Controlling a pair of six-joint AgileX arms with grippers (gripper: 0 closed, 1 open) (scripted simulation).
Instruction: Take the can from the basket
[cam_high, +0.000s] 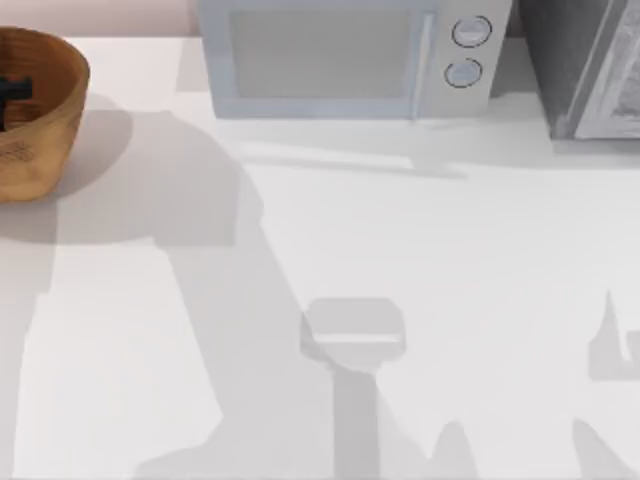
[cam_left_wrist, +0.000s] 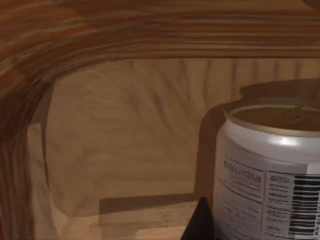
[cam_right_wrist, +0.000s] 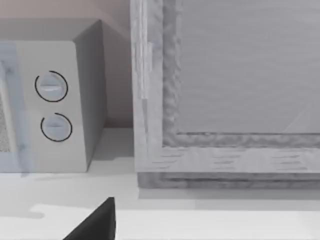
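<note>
Left gripper (cam_high: 12, 100) lowered inside basket (cam_high: 45, 120), beside can (cam_left_wrist: 270, 170), for pickup. Finger spread: cannot tell. Right arm parked near microwave (cam_high: 345, 60).

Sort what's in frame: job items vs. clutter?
Job:
- can, standing inside the basket
- basket, at the table's far left edge
- left gripper, down inside the basket

Lying about:
- microwave, at the back
- grey appliance, far right
</note>
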